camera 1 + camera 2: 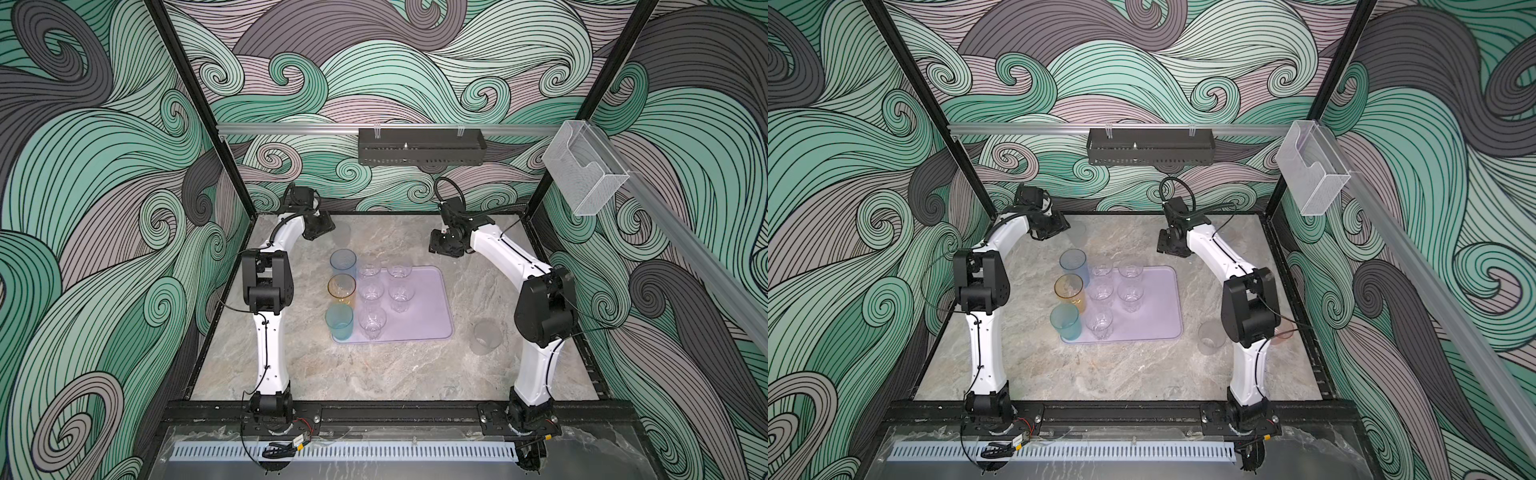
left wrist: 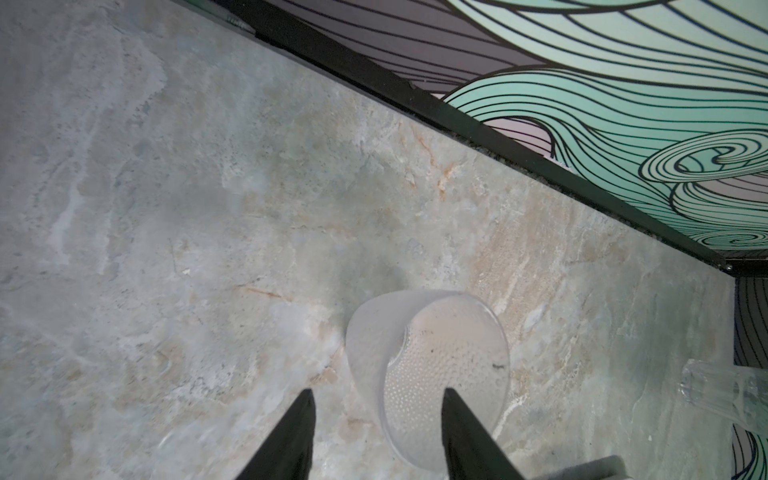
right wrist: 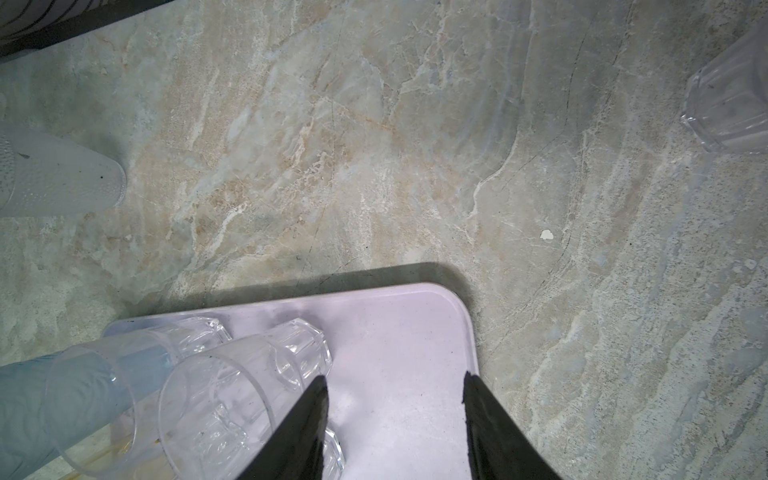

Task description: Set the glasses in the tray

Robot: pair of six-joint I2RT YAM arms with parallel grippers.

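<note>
Left fingers [image 2: 297, 432], apart, straddle one wall of a frosted cup [image 2: 432, 353] standing on the tabletop [image 2: 166, 208] beyond the tray [image 1: 424, 299]. Pinching and lifting likely come next. Right fingers [image 3: 299, 428] hang apart, empty, over the tray.

Black rack [image 1: 422, 146] and clear box [image 1: 584, 170] hang apart.

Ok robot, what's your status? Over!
Left pincer open at rim of frosted cup. Right pincer open, empty, over tray. Some glasses in tray, more on table. Nothing blocking.
</note>
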